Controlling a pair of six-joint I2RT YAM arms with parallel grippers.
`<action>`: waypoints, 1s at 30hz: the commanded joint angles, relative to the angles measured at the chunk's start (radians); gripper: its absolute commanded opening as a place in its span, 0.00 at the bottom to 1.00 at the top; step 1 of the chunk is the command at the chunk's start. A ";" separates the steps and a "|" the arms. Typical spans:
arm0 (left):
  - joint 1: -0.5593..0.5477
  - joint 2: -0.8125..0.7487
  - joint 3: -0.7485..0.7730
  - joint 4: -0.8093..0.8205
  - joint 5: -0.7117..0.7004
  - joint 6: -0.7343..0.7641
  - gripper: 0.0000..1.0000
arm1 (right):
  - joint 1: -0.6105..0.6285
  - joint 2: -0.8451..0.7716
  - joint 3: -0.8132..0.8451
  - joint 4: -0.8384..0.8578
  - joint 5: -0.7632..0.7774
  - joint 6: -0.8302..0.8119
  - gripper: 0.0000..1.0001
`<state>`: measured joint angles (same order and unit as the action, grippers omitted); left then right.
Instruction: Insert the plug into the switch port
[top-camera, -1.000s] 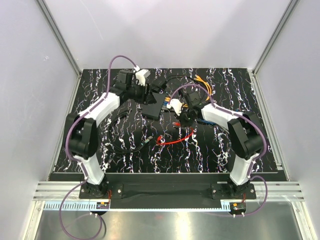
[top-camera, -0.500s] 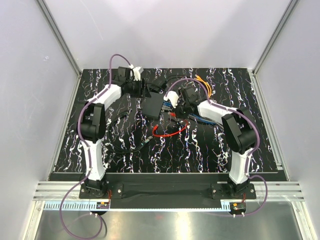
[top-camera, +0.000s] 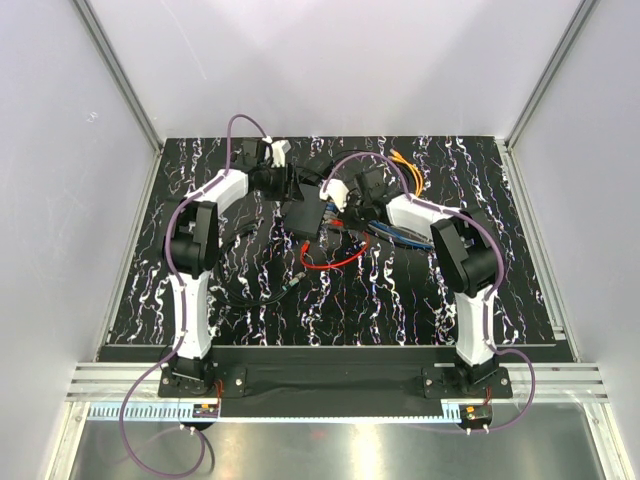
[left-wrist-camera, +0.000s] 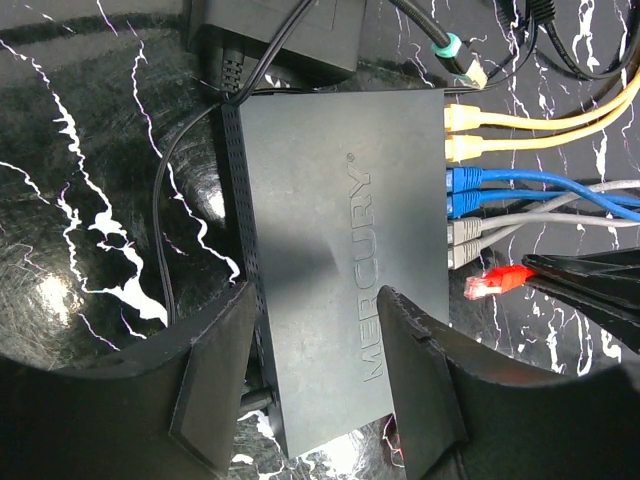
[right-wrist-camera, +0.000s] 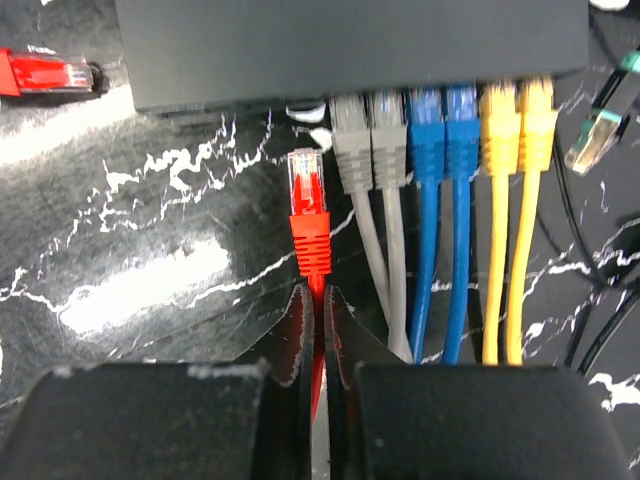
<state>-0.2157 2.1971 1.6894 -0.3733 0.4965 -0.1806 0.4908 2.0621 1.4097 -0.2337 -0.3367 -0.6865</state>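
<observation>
The switch (left-wrist-camera: 330, 220) is a flat black box marked MERCURY, also visible in the top view (top-camera: 303, 217). My left gripper (left-wrist-camera: 320, 385) is open over it. My right gripper (right-wrist-camera: 317, 300) is shut on the red cable just behind the red plug (right-wrist-camera: 308, 200). The plug points at the switch's socket edge (right-wrist-camera: 300, 95), just left of the grey plugs and a short gap away from it. In the left wrist view the red plug (left-wrist-camera: 497, 281) is beside the grey plugs, outside the switch.
Grey (right-wrist-camera: 368, 140), blue (right-wrist-camera: 443, 130) and yellow (right-wrist-camera: 518, 120) cables sit in the sockets. A green-collared loose plug (right-wrist-camera: 600, 120) lies right. A second red plug (right-wrist-camera: 45, 72) lies left. A black adapter (left-wrist-camera: 275, 30) sits behind the switch. Red cable slack (top-camera: 335, 262) lies nearer.
Both arms have swung inward and farther back. My right gripper has carried the red plug up-left towards the switch's socket edge, dragging the red cable. My left gripper has stayed at the switch.
</observation>
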 joint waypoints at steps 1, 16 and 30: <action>0.001 0.012 0.053 0.013 0.004 0.012 0.57 | 0.005 0.018 0.066 -0.018 -0.053 -0.031 0.00; -0.001 0.044 0.064 0.028 0.016 0.001 0.55 | 0.014 0.072 0.132 -0.059 -0.068 -0.016 0.00; -0.004 0.064 0.059 0.037 0.054 -0.016 0.50 | 0.031 0.107 0.164 -0.042 -0.038 0.036 0.00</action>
<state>-0.2173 2.2566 1.7107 -0.3691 0.5095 -0.1852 0.5014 2.1601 1.5280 -0.2924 -0.3775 -0.6765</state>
